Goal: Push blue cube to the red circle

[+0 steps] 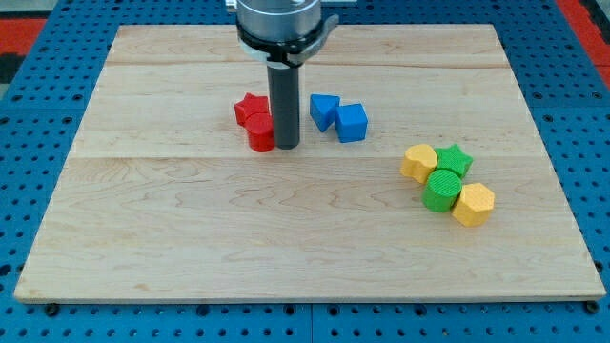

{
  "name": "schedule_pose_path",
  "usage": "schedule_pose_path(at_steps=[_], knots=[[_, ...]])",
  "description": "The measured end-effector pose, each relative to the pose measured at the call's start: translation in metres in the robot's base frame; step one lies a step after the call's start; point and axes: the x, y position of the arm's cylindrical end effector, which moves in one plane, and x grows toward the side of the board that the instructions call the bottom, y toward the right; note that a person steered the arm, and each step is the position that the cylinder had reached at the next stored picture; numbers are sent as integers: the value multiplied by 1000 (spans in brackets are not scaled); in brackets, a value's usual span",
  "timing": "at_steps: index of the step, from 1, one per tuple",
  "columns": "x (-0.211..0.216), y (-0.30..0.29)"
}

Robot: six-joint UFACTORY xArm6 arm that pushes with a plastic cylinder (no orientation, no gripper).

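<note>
My tip (pixel 286 146) stands touching the red circle (pixel 261 134), directly between it and the blue cube (pixel 352 123). A blue wedge-like block (pixel 324 110) touches the cube's left side, crowding that gap; the cube's right side lies open.

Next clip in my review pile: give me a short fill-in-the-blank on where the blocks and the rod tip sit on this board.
1. My tip stands right beside the ____ circle, on that block's right in the view.
2. The blue cube lies to the view's ____ of my tip.
3. Touching the blue cube's left side is another block, coloured ____.
4. At the view's right, two green blocks cluster with two ____ ones.

Missing words: red; right; blue; yellow
</note>
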Motion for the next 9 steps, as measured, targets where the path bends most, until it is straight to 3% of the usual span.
schedule_pose_path(at_steps=[1,6,9], knots=[[-10,-12],[-7,101],[-36,180]])
